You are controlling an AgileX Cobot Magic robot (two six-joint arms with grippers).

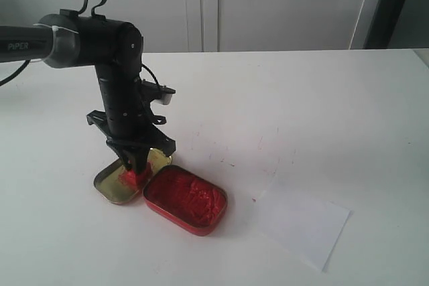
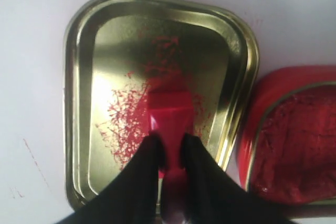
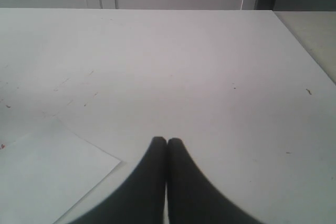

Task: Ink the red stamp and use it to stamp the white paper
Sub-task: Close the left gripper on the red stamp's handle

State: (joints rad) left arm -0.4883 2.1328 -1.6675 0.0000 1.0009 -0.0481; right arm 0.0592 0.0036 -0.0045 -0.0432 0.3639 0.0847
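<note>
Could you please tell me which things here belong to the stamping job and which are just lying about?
Belong to the job:
- red stamp, gripped by the left gripper
- red tin of ink paste
- white paper

Just lying about:
- gold tin lid, under the stamp
- right gripper, jaws together, idle over the table

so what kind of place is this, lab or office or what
Probably a robot test bench in a lab or office: a white tabletop, plain cabinet doors behind, and a robot arm beside a red ink tin and white paper.
</note>
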